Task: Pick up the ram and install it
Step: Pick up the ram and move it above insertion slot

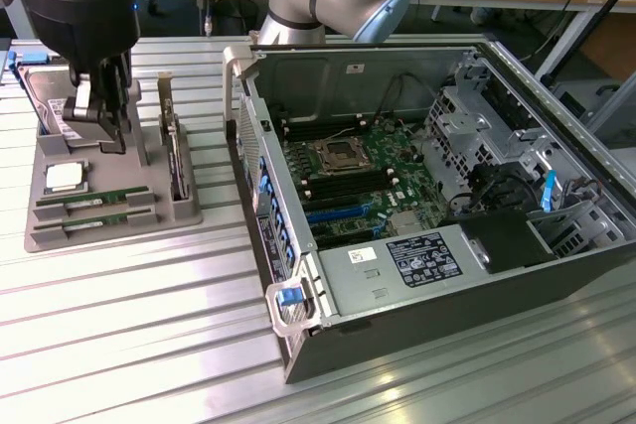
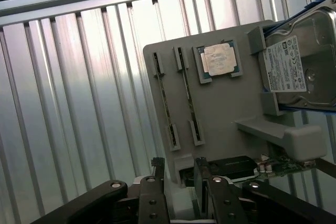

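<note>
Right now the gripper point(image 1: 101, 131) hangs over the far end of the grey tray point(image 1: 149, 208), at the exterior view's left. Its fingers point(image 2: 157, 192) are apart and hold nothing. The ram point(image 1: 94, 198) stands on edge in a slot at the tray's near end, untouched. A twin stick point(image 1: 94, 217) lies just beside it and the processor point(image 1: 63, 176) just behind.

I judge this to be the approach to the pick. To do it well I'd centre the jaws along the stick's length, between its end holders, and square them to its thin faces. Then I'd come straight down, because the lane between the two sticks looks tight and a skewed finger could knock the twin.

Further right stands an upright card point(image 1: 177, 161), then the open computer case point(image 1: 417, 330) with its motherboard point(image 1: 348, 161) and dark memory slots.

From the wrist camera I get the ram point(image 2: 164, 100) as a thin line, so I can line the jaws up on it, and I can see the hard drive point(image 2: 302, 66). The exterior view gives me the gripper's height above the tray and the case the stick is meant for.
</note>
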